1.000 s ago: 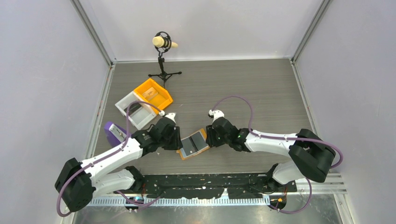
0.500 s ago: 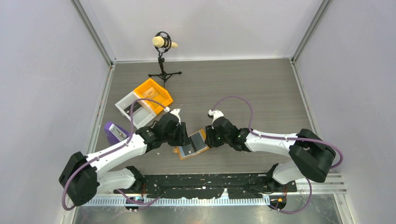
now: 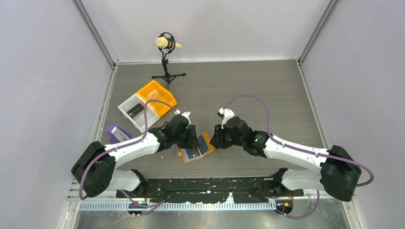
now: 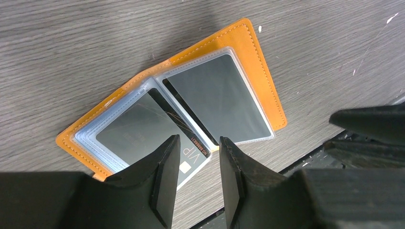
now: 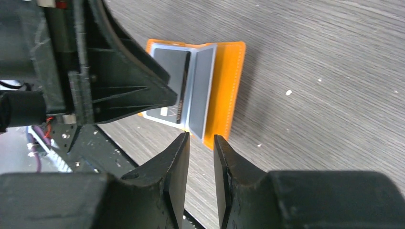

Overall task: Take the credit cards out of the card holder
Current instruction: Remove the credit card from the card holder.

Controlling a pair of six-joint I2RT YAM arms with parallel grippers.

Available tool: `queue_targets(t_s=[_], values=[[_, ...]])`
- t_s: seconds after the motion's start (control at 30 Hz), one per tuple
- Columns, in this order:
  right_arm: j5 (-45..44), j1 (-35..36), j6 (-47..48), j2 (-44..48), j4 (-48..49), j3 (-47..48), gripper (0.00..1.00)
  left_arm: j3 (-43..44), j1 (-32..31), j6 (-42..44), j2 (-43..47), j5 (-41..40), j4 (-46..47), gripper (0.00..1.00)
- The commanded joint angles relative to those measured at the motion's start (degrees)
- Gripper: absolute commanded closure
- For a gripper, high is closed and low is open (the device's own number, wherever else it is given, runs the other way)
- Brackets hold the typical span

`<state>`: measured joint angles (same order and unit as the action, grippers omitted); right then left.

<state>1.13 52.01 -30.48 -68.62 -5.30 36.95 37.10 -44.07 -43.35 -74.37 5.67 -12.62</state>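
Top view: the flat orange-tan bifold card holder [image 3: 210, 153] lies open on the grey wood-grain tabletop [image 3: 267, 95]. The left pincer [image 3: 192, 140] is at its 10 o'clock and the right pincer [image 3: 216, 141] at its 2.

Left wrist: the left pincer [image 4: 198, 143] is released. A dark credit card [image 4: 188, 162] pokes out between its tips, long axis 11-to-5.

Right wrist: the right pincer [image 5: 200, 138] is narrowly parted and empty, with the holder's corner at its 12.

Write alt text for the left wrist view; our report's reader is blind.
An open orange-tan bifold card holder lies on a grey wood-grain table, thin dark cards in its clear pockets. One card pokes out toward the open left hand.
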Motion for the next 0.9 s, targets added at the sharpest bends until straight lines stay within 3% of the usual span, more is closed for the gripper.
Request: queue_targets(t_s=[0.0, 0.33, 0.63, 0.87], values=[[4.9, -0.1, -2.0, 1.5, 4.2, 2.0, 0.69, 1.9, 0.2, -0.3, -0.9, 0.5, 3.5, 0.63], [11.9, -0.1, -5.0, -6.6, 12.2, 4.0, 0.73, 1.1, 0.2, -0.7, 2.1, -4.1, -0.8, 0.63], [10.9, -1.0, -5.0, -16.3, 14.1, 6.5, 0.75, -2.1, 0.2, -3.1, 2.4, -3.0, 3.4, 0.64], [9.7, -3.4, -4.8, -20.0, 17.2, 2.7, 0.76, -2.3, 0.2, -3.5, 2.3, -2.8, 4.7, 0.64]])
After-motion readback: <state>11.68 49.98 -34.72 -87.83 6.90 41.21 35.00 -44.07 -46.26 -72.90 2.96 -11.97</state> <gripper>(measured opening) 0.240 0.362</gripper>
